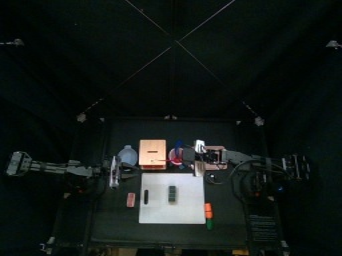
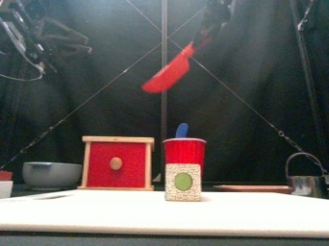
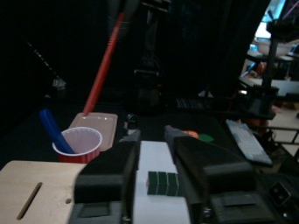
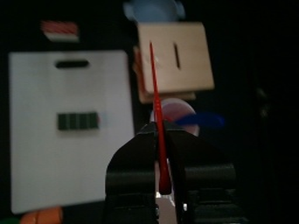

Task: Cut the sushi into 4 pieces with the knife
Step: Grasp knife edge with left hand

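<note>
The sushi roll [image 2: 183, 182] lies in one piece on the white board [image 1: 158, 203] near the table's front. The red cup [image 2: 184, 152] stands behind it. High above the cup, the right gripper [image 4: 160, 149] clamps the red knife [image 2: 170, 72]. The left gripper [image 3: 152, 136] hangs empty left of the board, jaws apart.

Sushi roll [image 1: 171, 191] sits on the cutting board [image 1: 158, 203] toward the table's front; right behind the board there's the cup [image 2: 184, 151] with a spare knife [image 2: 182, 129] standing in it; wooden box [image 2: 117, 163] just left of the cup, bowl [image 2: 52, 174] left of that; cutter [image 2: 305, 181] way off right; knife [image 2: 171, 71] hangs high above the cup, pinched in the right gripper [image 4: 158, 144].
</note>
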Motion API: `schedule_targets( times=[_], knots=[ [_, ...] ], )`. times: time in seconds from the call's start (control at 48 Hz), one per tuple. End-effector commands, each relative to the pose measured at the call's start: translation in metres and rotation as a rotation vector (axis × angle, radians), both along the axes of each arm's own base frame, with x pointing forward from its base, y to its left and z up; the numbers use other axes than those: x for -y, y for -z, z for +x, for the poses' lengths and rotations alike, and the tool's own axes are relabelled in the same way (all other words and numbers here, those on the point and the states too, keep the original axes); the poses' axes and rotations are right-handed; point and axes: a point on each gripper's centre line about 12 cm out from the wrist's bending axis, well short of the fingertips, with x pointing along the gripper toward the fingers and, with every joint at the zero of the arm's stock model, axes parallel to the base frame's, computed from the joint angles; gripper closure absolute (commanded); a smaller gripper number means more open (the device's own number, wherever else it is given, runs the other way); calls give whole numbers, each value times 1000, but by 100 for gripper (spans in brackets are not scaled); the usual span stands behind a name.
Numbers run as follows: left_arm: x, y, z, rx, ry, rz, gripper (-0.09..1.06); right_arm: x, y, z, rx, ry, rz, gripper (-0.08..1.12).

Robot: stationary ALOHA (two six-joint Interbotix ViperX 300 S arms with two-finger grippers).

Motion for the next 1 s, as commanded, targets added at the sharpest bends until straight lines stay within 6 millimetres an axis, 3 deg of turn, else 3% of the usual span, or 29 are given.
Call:
schedule_targets(
  times=[0.021,0.229,0.479,1.0],
  knots=[
    [-2,-9,3,44,-12,0,-2,-8,-8,-11,157,-38,0,99],
    [4,-8,18,8,24,58,-4,-14,20,-26,290,-58,79,99],
    [5,-10,44,-14,42,112,-4,-5,52,-37,414,-11,152,99],
    [-3,-10,89,-57,14,98,-3,0,64,-38,405,10,154,99]
  ],
)
